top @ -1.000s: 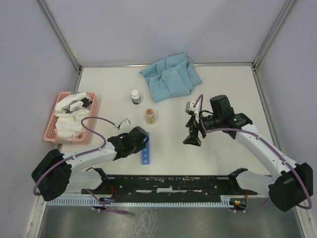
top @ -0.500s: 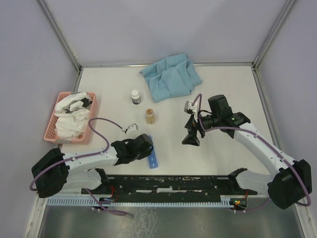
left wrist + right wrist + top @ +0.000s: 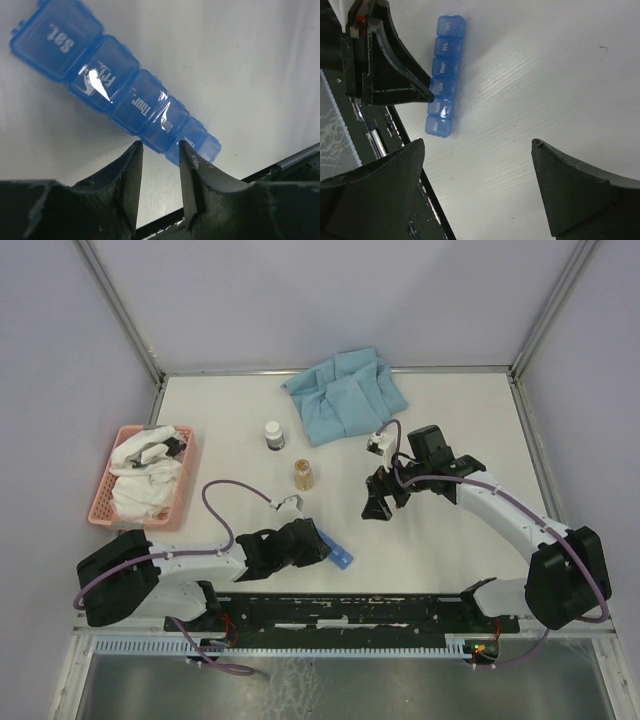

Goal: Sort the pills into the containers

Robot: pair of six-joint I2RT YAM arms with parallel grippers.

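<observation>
The bright-blue pill-organiser strip (image 3: 336,549) lies slanted on the white table near the front edge, its lids shut and marked with day names. It also shows in the left wrist view (image 3: 125,95) and the right wrist view (image 3: 442,75). My left gripper (image 3: 314,544) is low at the strip's near long edge. Its jaws stand a narrow gap apart with nothing between them, and the fingertips (image 3: 136,150) touch the strip's side. My right gripper (image 3: 379,507) hangs wide open and empty above bare table to the strip's right (image 3: 477,142). No loose pills show.
An amber pill bottle (image 3: 304,474) and a white-capped dark bottle (image 3: 274,434) stand mid-table. A blue cloth (image 3: 345,395) lies at the back. A pink basket (image 3: 100,502) with white cloth stands at the left. The black rail (image 3: 350,608) runs along the front edge.
My left gripper has moved right along the front edge, and the blue strip has shifted right and swung from lengthwise to slanted. My right gripper has drifted slightly left.
</observation>
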